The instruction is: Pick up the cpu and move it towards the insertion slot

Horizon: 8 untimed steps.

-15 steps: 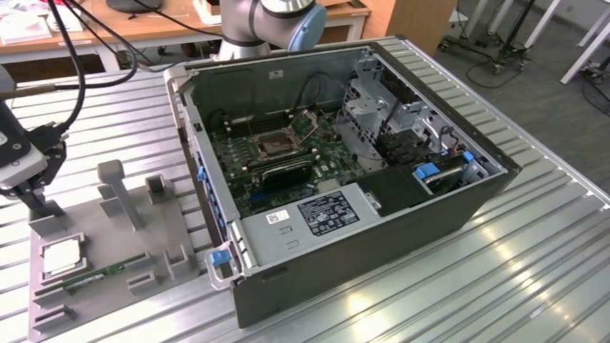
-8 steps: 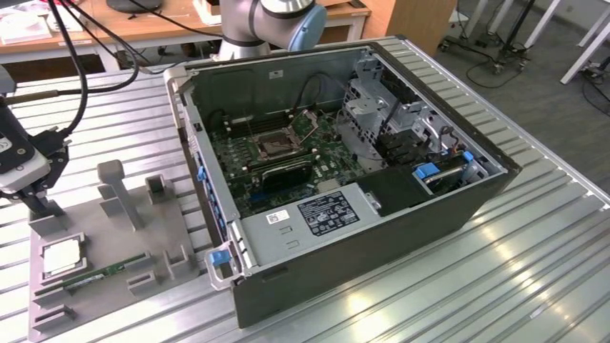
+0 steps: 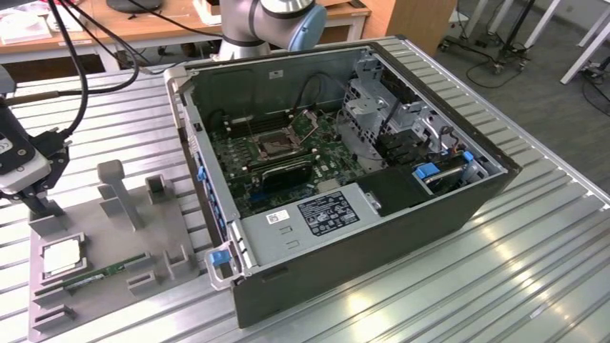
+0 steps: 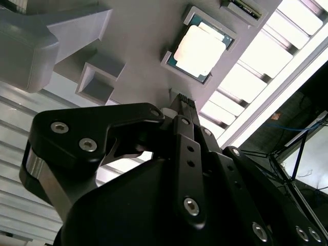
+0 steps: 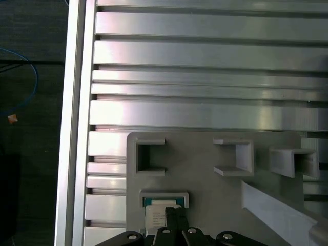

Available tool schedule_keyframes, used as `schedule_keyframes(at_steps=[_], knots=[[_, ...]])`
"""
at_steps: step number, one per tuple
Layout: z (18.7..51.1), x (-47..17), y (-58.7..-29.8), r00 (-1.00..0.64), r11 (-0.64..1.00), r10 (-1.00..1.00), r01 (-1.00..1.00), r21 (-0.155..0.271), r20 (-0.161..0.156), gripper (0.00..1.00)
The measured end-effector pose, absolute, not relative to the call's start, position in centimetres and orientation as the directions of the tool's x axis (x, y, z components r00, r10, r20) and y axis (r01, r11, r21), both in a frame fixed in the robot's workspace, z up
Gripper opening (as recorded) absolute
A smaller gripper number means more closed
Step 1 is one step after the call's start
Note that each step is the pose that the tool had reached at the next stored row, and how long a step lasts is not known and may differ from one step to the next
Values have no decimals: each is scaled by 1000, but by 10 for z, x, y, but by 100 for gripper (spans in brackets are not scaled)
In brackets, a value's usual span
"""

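The cpu (image 3: 61,257) is a silvery square chip lying flat in a recess of the grey holder plate (image 3: 124,243) at the exterior view's left. It also appears in both wrist views, bright-topped with a teal rim (image 4: 199,50) and partly covered by the fingers (image 5: 156,211) in the first. My gripper (image 3: 43,209) hovers over the plate's far end, a short way from the cpu, fingers together (image 4: 183,98) and holding nothing (image 5: 172,219). The insertion slot (image 3: 276,141), a dark square in a silver frame, sits on the green board inside the open computer case.
A green memory stick (image 3: 100,274) lies in the holder plate beside the cpu. Grey posts (image 3: 119,189) rise from the plate. The open case (image 3: 343,214) stands to the right on the ribbed metal table (image 3: 533,257). Cables hang at the upper left.
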<state>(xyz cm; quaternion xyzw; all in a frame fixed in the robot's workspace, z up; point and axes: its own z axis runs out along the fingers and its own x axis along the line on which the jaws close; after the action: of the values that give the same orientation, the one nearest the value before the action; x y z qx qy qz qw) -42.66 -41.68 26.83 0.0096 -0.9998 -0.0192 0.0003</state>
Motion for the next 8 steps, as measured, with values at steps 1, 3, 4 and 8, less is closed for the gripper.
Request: schedule_keyframes(at_steps=[1,3,4,8], knots=[[268,-427,-417,-1000,999,-19,-19,38,0,11],[267,-428,-417,-1000,999,-19,-19,38,0,11],[266,-429,-417,-1000,999,-19,-19,38,0,11],[263,-431,-417,-1000,999,-19,-19,38,1,11]])
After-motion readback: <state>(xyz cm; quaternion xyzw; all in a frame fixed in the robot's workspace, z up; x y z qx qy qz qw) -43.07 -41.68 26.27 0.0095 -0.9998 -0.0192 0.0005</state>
